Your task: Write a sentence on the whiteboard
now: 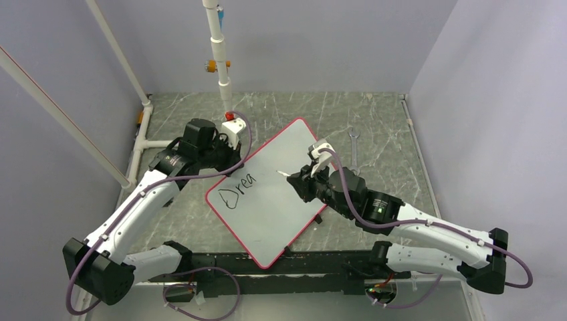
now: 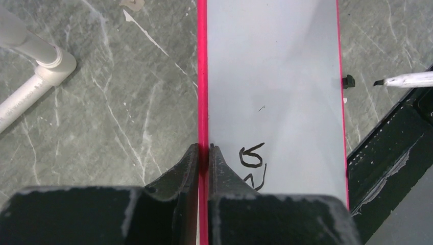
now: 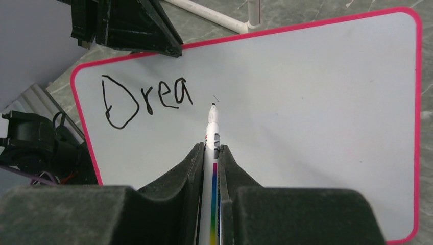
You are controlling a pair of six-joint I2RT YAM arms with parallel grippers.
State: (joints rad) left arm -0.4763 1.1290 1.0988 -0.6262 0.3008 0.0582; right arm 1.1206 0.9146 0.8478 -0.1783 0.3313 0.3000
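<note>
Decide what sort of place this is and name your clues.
Probably a robotics lab test cell: plain walls enclose a marbled table, white pipe framing stands behind, and robot arms work a whiteboard.

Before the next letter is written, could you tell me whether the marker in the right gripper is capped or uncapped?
Uncapped: the marker shows a bare black tip beyond the right gripper, over the whiteboard.

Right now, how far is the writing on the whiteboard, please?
Done: the lettering "Drea" stands on the whiteboard. In hand: the right hand grips the marker, its tip just right of the "a"; the left hand pinches the board's red rim to steady it. Left: the rest of that word and of the sentence; most of the board is blank.
</note>
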